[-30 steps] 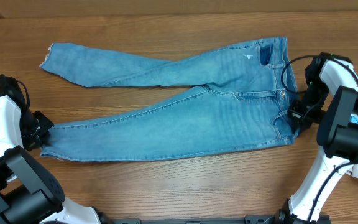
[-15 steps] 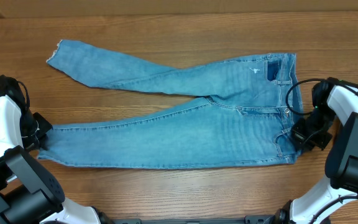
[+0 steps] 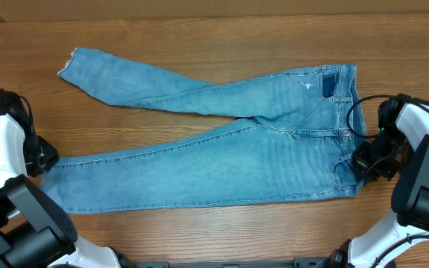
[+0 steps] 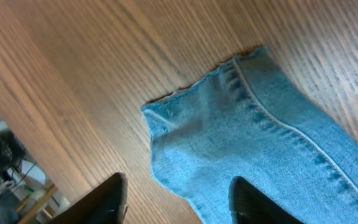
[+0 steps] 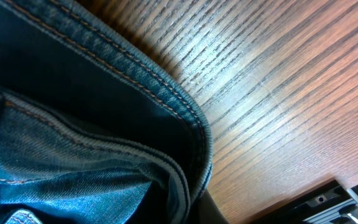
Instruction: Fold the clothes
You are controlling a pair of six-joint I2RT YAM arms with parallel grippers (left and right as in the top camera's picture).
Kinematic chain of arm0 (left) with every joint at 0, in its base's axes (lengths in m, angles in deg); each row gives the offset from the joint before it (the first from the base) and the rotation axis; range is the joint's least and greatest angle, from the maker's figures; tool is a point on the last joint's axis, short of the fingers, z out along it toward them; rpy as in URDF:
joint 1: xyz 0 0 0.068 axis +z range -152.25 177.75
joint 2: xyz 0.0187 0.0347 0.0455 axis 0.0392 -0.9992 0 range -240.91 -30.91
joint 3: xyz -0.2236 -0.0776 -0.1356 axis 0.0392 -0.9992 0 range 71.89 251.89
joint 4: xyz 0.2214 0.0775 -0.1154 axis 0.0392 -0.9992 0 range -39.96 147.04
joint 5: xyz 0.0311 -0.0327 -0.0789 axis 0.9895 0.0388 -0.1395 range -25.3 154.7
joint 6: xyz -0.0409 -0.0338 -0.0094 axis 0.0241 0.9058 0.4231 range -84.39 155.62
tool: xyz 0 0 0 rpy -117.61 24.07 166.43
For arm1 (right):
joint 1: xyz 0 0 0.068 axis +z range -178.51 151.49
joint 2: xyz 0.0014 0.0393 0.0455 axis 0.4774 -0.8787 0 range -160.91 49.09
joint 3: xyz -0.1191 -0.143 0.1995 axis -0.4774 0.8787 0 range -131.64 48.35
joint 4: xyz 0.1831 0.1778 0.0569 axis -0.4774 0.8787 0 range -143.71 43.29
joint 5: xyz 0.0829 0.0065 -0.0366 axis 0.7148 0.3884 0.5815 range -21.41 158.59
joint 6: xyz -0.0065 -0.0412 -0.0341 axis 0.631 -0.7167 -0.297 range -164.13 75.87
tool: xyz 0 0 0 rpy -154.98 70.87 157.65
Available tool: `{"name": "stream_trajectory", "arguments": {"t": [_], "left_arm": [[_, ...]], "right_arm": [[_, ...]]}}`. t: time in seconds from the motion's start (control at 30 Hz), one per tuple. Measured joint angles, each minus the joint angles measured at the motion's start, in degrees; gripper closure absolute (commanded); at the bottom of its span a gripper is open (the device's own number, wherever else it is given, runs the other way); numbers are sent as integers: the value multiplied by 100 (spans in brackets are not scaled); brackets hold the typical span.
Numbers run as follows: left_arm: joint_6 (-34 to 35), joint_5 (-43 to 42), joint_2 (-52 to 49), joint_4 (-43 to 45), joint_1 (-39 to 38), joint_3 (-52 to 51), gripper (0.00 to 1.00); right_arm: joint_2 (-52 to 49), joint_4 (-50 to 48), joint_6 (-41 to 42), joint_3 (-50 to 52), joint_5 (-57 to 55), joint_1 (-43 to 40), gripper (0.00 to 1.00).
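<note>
The clothes are light blue jeans (image 3: 222,160) lying flat across the table, waistband to the right, the two legs spread towards the left. My left gripper (image 3: 45,159) stands open just left of the lower leg's hem (image 4: 229,106); its dark fingers (image 4: 107,199) straddle the hem's corner with nothing clamped between them. At the waistband's lower right corner, my right gripper (image 3: 365,160) is shut on the waistband (image 5: 166,99), which is lifted close to the camera and hides most of the fingers.
The wooden table (image 3: 199,223) runs out past the jeans on all sides. Its front edge, with black hardware below it (image 5: 334,199), shows in the right wrist view. Both arm bases stand at the front corners (image 3: 28,223) (image 3: 423,193).
My left gripper has opened and let go of the lower leg's hem, which now lies on the table. The right gripper has dragged the jeans right and towards the front.
</note>
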Motion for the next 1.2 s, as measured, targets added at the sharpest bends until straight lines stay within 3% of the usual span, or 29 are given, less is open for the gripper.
{"name": "stream_trajectory", "arguments": {"t": [0.17, 0.23, 0.47, 0.57, 0.67, 0.7, 0.73, 0.77, 0.8, 0.87, 0.97, 1.2], "left_arm": [[-201, -299, -319, 203, 87, 2, 33], [-223, -348, -933, 260, 179, 0, 44], [-17, 35, -1495, 243, 278, 55, 44], [11, -271, -1521, -138, 431, 612, 46], [-337, -944, -1512, -444, 350, 1246, 45], [-463, -1193, -1475, -431, 275, 1394, 44], [-575, -1408, -1377, -409, 186, 1478, 41], [-726, -1609, -1165, -297, 59, 1526, 28], [-782, -1665, -1021, -151, -24, 1534, 14], [-911, -1902, -568, 358, -273, 1558, 18], [-942, -2216, -273, 1196, -688, 1644, 13], [-623, -2656, -1056, 2909, -852, 1644, 12]], "right_arm": [[0, -4, -4, 0, 9, 0, 96], [-2, -4, -4, 2, 11, 0, 96], [0, -7, -46, 4, 11, 0, 96], [0, -28, -87, 4, 42, 0, 95], [101, -63, -114, -11, 76, -11, 80], [251, -66, -133, -68, 111, -15, 55], [562, -63, -129, -219, 118, -15, 41], [918, -85, -142, -435, 122, -17, 36], [1095, -127, -162, -529, 118, -17, 34], [1467, -166, -153, -647, 122, -22, 34], [1556, -98, -321, -671, 319, -20, 34], [1556, -57, -494, -671, 507, -22, 34]]}}
